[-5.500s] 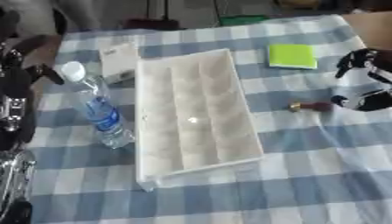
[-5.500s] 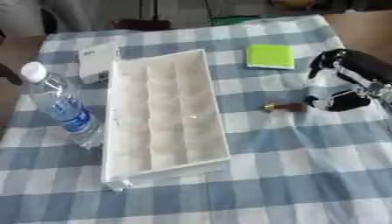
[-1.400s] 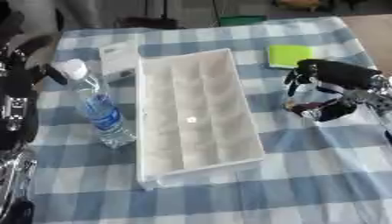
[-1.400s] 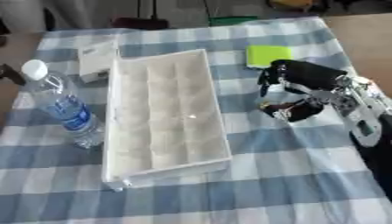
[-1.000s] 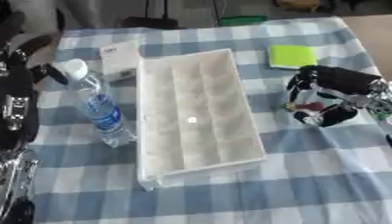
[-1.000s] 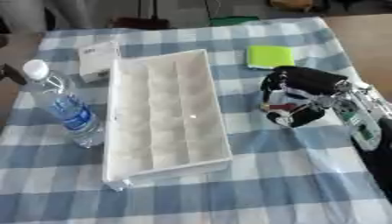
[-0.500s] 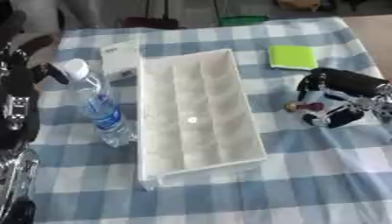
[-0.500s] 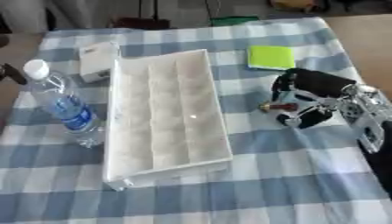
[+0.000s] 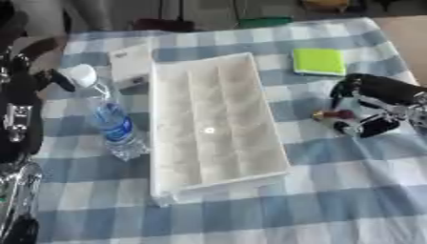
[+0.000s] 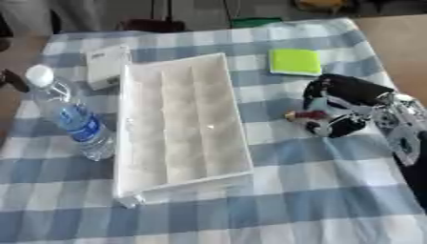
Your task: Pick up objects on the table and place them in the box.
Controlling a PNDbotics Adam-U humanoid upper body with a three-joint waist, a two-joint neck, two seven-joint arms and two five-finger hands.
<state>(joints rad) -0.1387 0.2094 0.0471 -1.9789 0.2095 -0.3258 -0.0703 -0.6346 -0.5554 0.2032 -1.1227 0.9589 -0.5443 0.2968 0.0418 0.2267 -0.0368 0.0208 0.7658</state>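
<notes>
Right hand (image 10: 346, 107), fingers curled around a small reddish object (image 10: 307, 115) on the counter (image 10: 333, 190), now closer to the white box (image 10: 179, 126) than at first.

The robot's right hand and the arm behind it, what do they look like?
The right hand has a glossy black back and black fingers with silver links between them. The forearm behind it is pale silver-grey with dark gaps. No markings can be made out.

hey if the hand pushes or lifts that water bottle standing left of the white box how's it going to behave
The water bottle stands upright, tall on a narrow base, so a push near its white cap would probably tip it. Once on its side, its round body would likely roll. Its clear, smooth wall may be somewhat slippery.
</notes>
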